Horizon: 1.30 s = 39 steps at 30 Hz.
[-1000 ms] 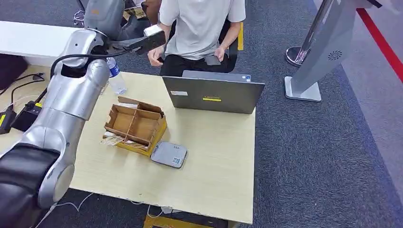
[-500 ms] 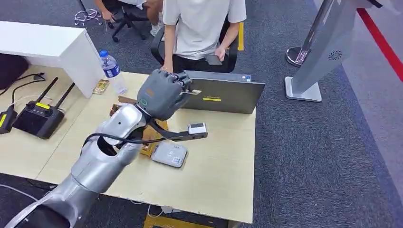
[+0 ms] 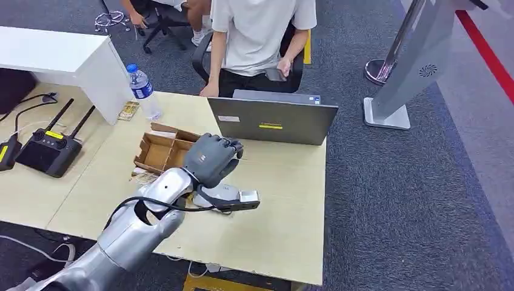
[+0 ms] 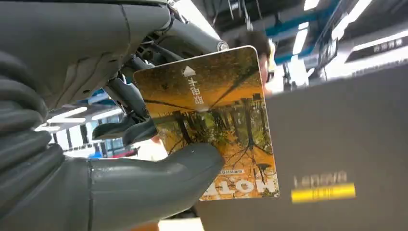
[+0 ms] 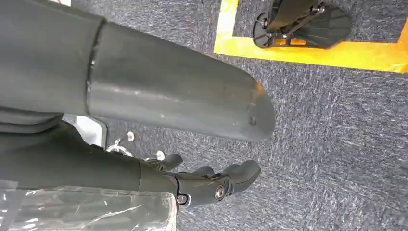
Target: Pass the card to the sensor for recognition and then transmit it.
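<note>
the left hand [image 3: 210, 159] is hovering over the middle of the wooden table [image 3: 285, 212], its fingers curled in and its back turned to the head camera, so the head view is hiding what it holds. the left wrist view is settling that: the thick thumb [image 4: 159, 180] is pressing an orange card [image 4: 211, 120] with an autumn tree picture against the darker fingers [image 4: 127, 98] behind it, pinching it near 1 long edge. part of the card's printing is lying under the thumb.

just near of the hand, the grey sensor [image 3: 219, 193] is lying flat on the table, mostly covered by the wrist and its camera bracket. left of the hand, the open cardboard box [image 3: 162, 153] is partly hidden by the forearm. on the far side, a dark laptop [image 3: 273, 120] is standing with its lid back toward the robot, and a seated person [image 3: 257, 36] is cut off at the top edge.

the right hand [image 5: 211, 183] is hanging over blue-grey carpet, fingers loosely bent and apart, holding nothing.
</note>
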Each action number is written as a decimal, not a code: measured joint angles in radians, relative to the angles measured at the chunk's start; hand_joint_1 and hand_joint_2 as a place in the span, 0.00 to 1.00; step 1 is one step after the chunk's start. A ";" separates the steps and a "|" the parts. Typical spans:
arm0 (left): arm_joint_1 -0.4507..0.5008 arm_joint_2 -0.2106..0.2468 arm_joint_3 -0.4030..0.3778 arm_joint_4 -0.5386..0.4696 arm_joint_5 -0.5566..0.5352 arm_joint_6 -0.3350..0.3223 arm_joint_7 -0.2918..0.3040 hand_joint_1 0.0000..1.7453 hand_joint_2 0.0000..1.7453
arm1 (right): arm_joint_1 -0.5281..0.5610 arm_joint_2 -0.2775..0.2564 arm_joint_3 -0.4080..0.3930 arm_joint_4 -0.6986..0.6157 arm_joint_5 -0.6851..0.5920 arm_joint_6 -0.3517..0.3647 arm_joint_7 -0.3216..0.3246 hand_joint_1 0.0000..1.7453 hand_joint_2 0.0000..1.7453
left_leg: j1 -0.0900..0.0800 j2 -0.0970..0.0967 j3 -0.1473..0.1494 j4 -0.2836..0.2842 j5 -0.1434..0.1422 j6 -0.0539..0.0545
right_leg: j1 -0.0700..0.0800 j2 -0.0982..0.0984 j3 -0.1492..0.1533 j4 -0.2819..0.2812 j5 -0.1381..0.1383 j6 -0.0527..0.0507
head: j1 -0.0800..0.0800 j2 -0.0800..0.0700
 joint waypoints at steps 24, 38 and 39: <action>0.164 0.058 0.000 0.124 -0.019 0.016 0.029 1.00 1.00 | 0.000 0.000 -0.022 0.000 0.005 -0.010 0.011 0.00 0.00 | 0.000 0.000 0.000 0.000 0.000 0.000 | 0.000 0.000 0.000 0.000 0.000 0.000 | 0.000 0.000; 0.151 0.052 0.000 0.165 -0.014 0.000 0.027 1.00 1.00 | 0.000 0.000 -0.022 0.000 0.022 -0.010 0.015 0.00 0.00 | 0.000 0.000 0.000 0.000 0.000 0.000 | 0.000 -0.001 0.000 0.000 0.000 0.000 | 0.000 0.000; 0.146 0.049 0.000 0.166 -0.010 0.006 0.024 1.00 1.00 | 0.000 0.000 -0.022 0.000 0.023 -0.009 0.015 0.00 0.00 | 0.000 0.000 0.000 0.000 0.000 0.000 | 0.000 -0.001 0.000 0.000 0.000 0.000 | 0.000 0.000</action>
